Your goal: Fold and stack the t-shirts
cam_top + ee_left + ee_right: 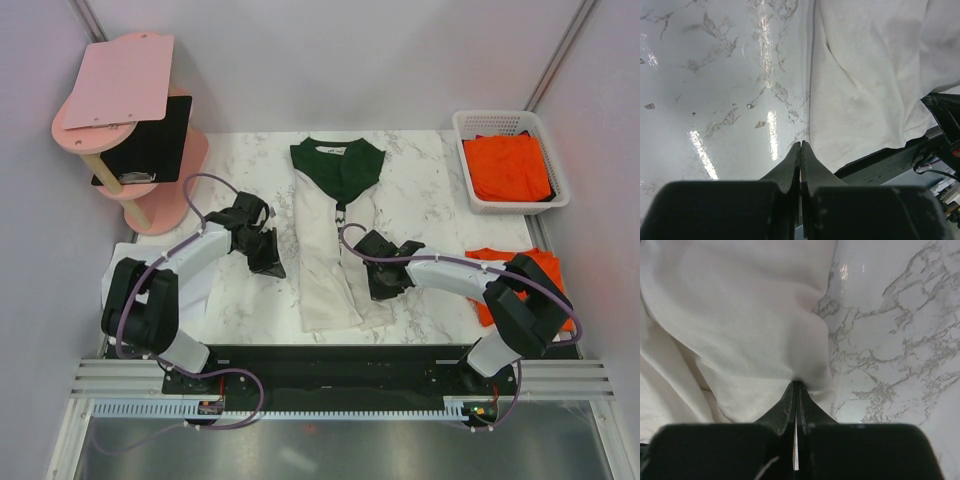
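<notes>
Top view first: the cream shirt with the green collar lies as a long narrow strip between the two arms. The left gripper sits just off one long edge. The right gripper is right against the other edge, down toward the hem. Well out past the right gripper are the orange shirts, one lot in the white basket, and an orange pile on the table by that arm's elbow.

Left wrist view: the left gripper has its fingers pressed flat together with nothing between them. There's bare marble under it, and the cream shirt edge is just right of the tips.

Right wrist view: the right gripper is clamped tight, and the tips only press on the cream shirt, with none of it nipped between them.

My worry is that if only one side gets pinched, any pull would drag the strip crooked. If a grip only gets the top layer, the fold opens up.

Count: one cream shirt, two orange lots (I can't tell how many shirts are in each) and one basket.
</notes>
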Robot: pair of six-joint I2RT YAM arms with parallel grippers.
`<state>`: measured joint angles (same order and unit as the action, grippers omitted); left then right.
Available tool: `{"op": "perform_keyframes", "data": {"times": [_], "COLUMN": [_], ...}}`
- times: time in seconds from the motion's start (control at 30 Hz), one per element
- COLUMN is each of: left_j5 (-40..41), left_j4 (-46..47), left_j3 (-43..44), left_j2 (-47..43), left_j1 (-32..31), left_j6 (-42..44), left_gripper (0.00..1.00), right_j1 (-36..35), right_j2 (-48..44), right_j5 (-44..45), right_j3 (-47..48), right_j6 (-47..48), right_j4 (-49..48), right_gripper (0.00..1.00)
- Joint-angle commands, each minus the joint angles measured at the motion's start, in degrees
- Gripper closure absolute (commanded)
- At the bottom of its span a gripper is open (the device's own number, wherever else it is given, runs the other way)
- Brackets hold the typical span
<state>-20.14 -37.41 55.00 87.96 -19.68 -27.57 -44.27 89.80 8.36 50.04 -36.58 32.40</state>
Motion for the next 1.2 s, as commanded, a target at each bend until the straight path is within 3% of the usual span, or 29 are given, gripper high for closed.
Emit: {"op": "perform_keyframes", "data": {"times": [0.0,0.2,0.43,0.6,0.7,0.8,0.97,1.17], "left_j5": [-3.24,-5.08,1.93,5.46,3.71,3.88,4.93,7.83], "left_j4": [-0.12,0.05,1.10,2.25,6.37,10.50,14.73,17.01], "left_j3": [0.37,-1.47,-2.53,-2.97,-4.55,-5.08,-3.51,-0.43], "left_j2": [-4.02,-8.77,-13.69,-13.26,-12.99,-11.85,-6.59,-0.52], "left_j1": [0.26,-0.62,-12.29,-17.84,-20.30,-23.03,-28.65,-36.03], "left_j6": [1.64,0.51,-3.27,-6.17,-7.93,-10.04,-13.03,-15.23], "left_gripper": [0.98,0.98,0.96,0.71,0.42,0.26,0.27,0.40], "right_j1": [-1.52,-6.79,-8.55,-8.55,-8.20,-6.80,-2.32,1.47], "right_j2": [-2.70,-3.49,-13.76,-18.69,-21.94,-21.43,-20.45,-19.84], "right_j5": [-2.11,-5.02,-3.28,3.14,6.49,7.37,0.01,-8.27], "right_j3": [-0.21,-0.38,0.22,4.53,5.42,5.33,-0.36,-6.18], "right_j6": [2.91,1.07,0.19,1.07,1.86,2.91,3.27,2.12], "right_j4": [3.55,4.25,2.92,6.36,6.53,6.01,-2.31,-9.37], "right_gripper": [1.00,1.00,1.00,0.92,0.71,0.58,0.57,0.57]}}
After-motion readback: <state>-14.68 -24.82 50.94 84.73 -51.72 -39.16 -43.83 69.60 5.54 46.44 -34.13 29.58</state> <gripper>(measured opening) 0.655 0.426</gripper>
